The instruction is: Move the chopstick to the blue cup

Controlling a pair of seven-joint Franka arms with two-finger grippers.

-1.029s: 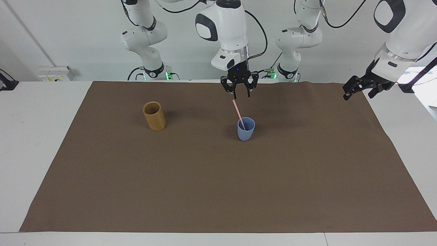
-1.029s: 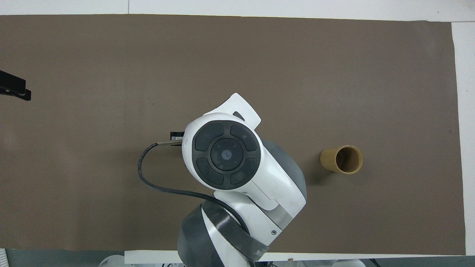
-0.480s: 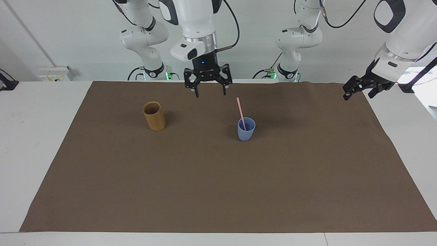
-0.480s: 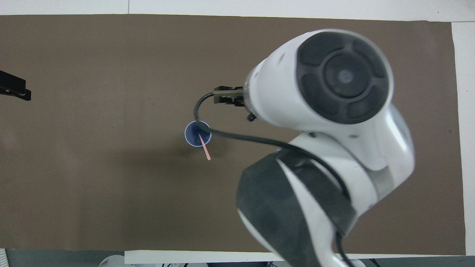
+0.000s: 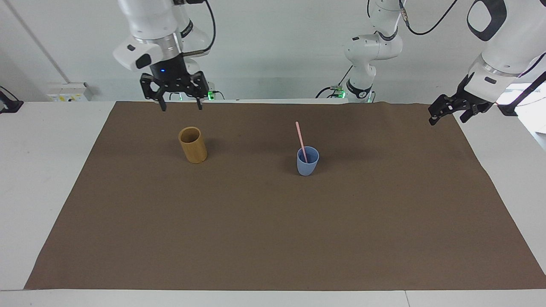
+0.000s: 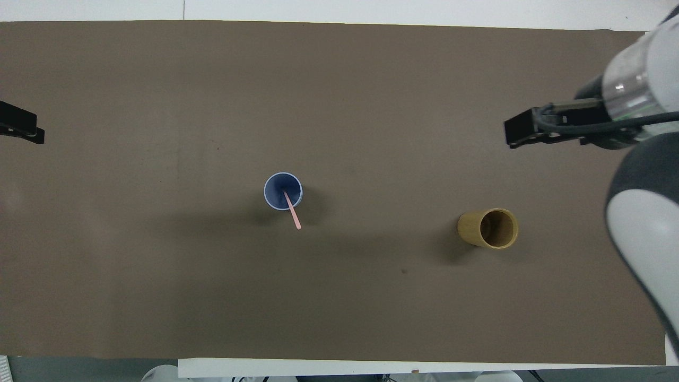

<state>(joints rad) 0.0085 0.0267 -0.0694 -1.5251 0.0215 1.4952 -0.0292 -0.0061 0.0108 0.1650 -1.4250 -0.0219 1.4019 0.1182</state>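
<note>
The right gripper [image 5: 178,105] hangs with its fingers [image 5: 162,106] spread wide and nothing between them, up in the air over the brown mat, farther from the robots than the tan cup [image 5: 193,145] (which stands upright and untouched toward the right arm's end of the counter [image 5: 42,179]). In the overhead view only the dark side of this gripper [image 6: 530,129] shows, so the spread of its fingers is read from the facing view. The left gripper [image 5: 443,111] waits partway along the mat's side at the left arm's end, its fingers released and empty, tilted downward over the mat's edge; from above just its black tip [image 6: 18,123] pokes in at the border of the view. The chopstick [image 5: 301,140] stands in the blue cup [image 5: 307,161], its lower end inside the cup and its upper end leaning over the rim toward the robots, free of both grippers. The blue cup sits upright near the middle of the mat, well apart from the tan cup and well apart from either gripper. Around both cups the mat lies flat and bare on every side, with a broad open stretch farther from the robots running out to the mat's edge, and white counter showing past the mat at both ends. The mat's edge at the left arm's end ripples slightly near the corner.
</note>
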